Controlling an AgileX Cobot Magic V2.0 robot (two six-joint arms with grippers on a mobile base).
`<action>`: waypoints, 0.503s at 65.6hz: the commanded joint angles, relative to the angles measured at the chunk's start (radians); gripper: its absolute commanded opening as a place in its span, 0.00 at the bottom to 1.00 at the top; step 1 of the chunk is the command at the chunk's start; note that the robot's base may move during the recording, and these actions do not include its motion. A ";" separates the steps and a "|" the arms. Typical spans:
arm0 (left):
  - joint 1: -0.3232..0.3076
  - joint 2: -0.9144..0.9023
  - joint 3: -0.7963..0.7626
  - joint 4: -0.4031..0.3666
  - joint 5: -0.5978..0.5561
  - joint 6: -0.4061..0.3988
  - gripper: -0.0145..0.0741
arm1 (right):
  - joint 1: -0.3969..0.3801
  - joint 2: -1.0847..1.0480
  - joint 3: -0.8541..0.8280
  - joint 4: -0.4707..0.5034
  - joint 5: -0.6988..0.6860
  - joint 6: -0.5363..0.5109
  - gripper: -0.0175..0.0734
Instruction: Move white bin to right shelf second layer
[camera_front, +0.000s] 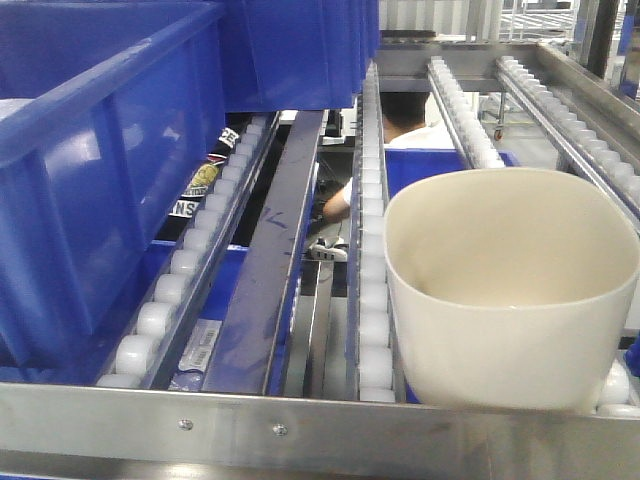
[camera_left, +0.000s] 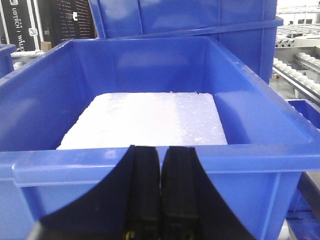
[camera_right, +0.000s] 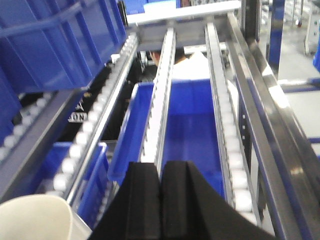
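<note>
White bin (camera_front: 510, 290) sits on the roller tier (camera_front: 372, 300) at its front right, base hidden behind the steel lip (camera_front: 300, 425). My left gripper (camera_left: 160, 192) and right gripper (camera_right: 160, 200) both pressed together, empty.

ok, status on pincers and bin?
Left pincer shut, empty. Right pincer shut, empty. Cream-white glossy plastic bin sits on steel roller tier. Nothing blocking.

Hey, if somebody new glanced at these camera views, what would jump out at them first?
Probably the white bin, empty and sitting on the roller rails at the right, just behind the steel front lip. Next, the big blue crates filling the left side. The left wrist view shows another blue crate holding a white foam slab.
</note>
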 joint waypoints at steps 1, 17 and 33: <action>-0.002 -0.013 0.033 -0.005 -0.087 -0.007 0.26 | -0.009 -0.052 -0.013 -0.004 -0.035 -0.004 0.25; -0.002 -0.013 0.033 -0.005 -0.087 -0.007 0.26 | -0.009 -0.264 0.181 -0.004 -0.034 -0.004 0.25; -0.002 -0.013 0.033 -0.005 -0.087 -0.007 0.26 | -0.018 -0.429 0.238 -0.004 0.041 -0.004 0.25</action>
